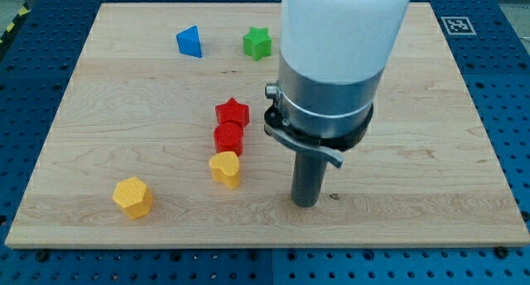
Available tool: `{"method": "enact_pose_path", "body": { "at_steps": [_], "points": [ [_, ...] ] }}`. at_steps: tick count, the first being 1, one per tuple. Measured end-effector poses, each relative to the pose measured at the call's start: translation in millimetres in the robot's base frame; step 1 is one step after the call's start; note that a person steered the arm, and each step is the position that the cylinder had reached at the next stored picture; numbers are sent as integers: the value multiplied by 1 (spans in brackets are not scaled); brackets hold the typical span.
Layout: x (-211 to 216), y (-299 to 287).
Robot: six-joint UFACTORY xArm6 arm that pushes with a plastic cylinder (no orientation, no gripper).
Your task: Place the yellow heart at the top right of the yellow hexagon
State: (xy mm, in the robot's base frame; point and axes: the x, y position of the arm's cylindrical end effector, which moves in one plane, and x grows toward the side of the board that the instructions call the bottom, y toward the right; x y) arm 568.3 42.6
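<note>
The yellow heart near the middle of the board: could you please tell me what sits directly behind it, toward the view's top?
Directly behind the yellow heart sits a red block, apparently touching it, with a red star beyond. My tip stands apart, to the view's right, and covers neither.

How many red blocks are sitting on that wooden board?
2. The red star sits near the board's middle, and the red block touches it just below, right above the yellow heart. The big arm may hide others.
</note>
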Motion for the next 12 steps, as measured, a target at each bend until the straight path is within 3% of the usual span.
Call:
{"method": "enact_pose_path", "body": {
  "at_steps": [1, 12],
  "points": [
    [-27, 0],
    [-23, -173]
  ]
}}
